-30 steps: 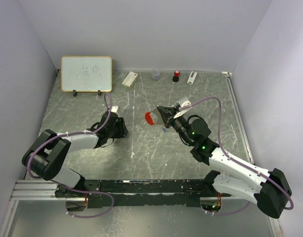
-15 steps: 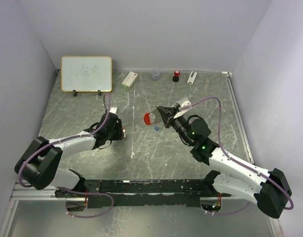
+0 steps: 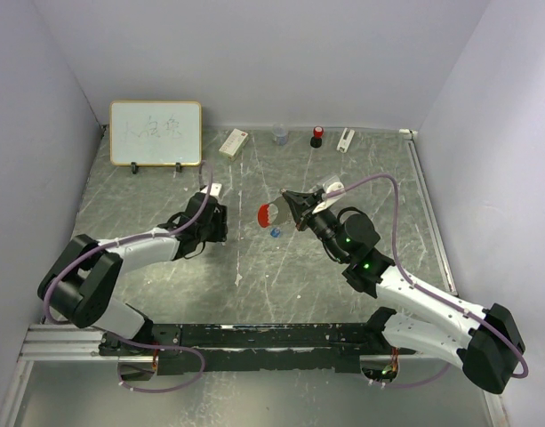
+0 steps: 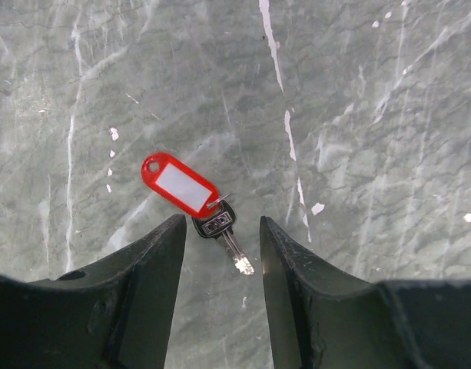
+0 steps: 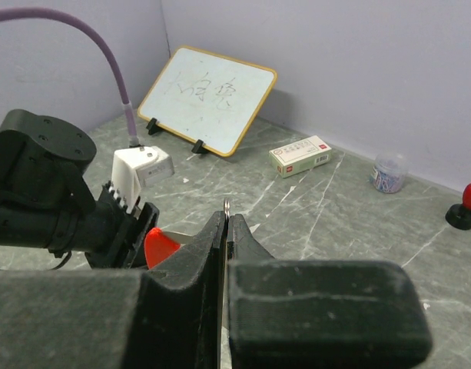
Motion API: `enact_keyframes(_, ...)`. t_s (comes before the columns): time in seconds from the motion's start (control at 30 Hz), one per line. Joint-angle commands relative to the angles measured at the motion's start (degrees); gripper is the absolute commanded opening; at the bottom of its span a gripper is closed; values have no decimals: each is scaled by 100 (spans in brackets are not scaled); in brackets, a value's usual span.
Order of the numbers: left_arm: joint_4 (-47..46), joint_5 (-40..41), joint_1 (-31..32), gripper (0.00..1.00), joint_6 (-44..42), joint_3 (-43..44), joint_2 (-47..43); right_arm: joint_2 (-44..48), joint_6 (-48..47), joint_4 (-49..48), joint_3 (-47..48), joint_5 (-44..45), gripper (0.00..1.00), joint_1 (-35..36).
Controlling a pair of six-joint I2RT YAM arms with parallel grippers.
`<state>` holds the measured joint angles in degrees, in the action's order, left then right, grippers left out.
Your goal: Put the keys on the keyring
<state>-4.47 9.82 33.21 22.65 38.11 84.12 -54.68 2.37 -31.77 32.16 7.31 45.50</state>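
The left pincer [image 4: 221,221] has shifted and hangs released over a red oblong plastic tag [image 4: 180,184]. The right pincer [image 5: 225,219] is clenched on the thin grey metal red-fobbed keyring [image 3: 266,213], with the tiny dark-headed key [image 3: 274,233] near its tips.

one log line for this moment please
left tool: open, facing red tag | key: at tag's end | right tool: shut on thin metal bit

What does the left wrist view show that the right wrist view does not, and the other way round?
Only left wrist: the keyring fob's white label, a dark-headed key at its end. Only right wrist: whiteboard, box, the shut right end effector pinching a thin metal piece. Both: the red fob, the open left end effector, grey table.
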Motion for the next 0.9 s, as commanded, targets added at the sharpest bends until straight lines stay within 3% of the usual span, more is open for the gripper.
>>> enact_keyframes(0.0,-434,45,12,55,-496,175,216,143,-82,-173,-34,52,0,19)
enact_keyframes(0.87,-840,-11,10,47,-901,130,599,128,-119,-172,-51,121,0,21)
